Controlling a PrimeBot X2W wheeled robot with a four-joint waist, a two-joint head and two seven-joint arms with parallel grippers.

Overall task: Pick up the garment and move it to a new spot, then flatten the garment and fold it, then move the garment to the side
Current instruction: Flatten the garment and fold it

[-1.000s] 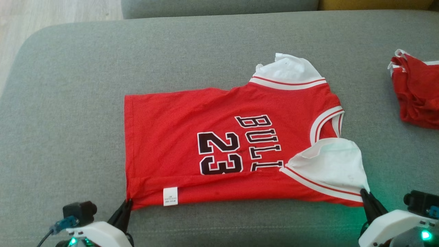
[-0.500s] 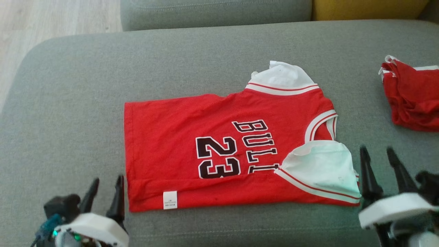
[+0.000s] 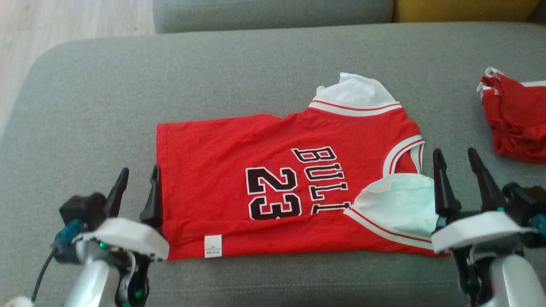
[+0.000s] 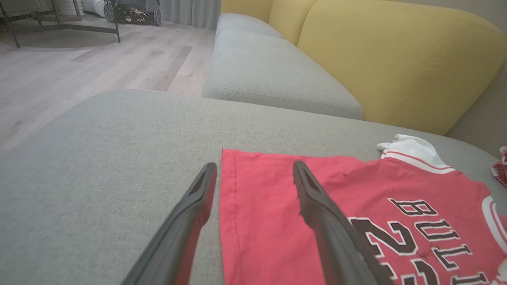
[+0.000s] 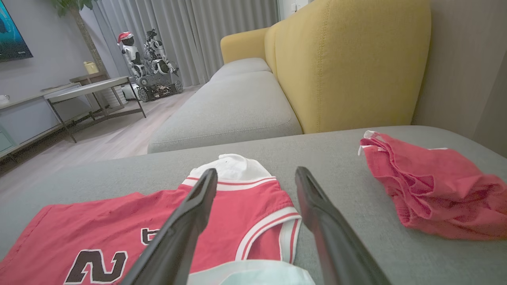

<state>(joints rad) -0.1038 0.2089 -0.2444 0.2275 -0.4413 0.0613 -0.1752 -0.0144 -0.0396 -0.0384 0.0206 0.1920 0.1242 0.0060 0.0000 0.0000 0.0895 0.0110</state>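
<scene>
1. The garment [image 3: 277, 183], a red jersey with white sleeves, is lying flat on the grey sofa cushion [image 3: 213, 76], close to its near edge
2. Its long axis is running left to right across the head view, with the hem pointing toward the robot's left and the neck opening toward its right; the black lettering [image 3: 294, 183] is sitting sideways, its tops toward the neck end
3. The near long edge is lying folded over onto the body, showing a small white label [image 3: 213, 246]; the near sleeve [image 3: 396, 204] is lying turned over the red cloth
4. The left pincer [image 3: 140, 170] is standing released and grasping nothing at the hem, one finger over the cushion, the other over the red cloth
5. The right pincer [image 3: 453, 151] is standing released and empty too, just beside the neck end
6. A second red garment [image 3: 516, 119] is lying crumpled on the cushion, well apart to the right
</scene>
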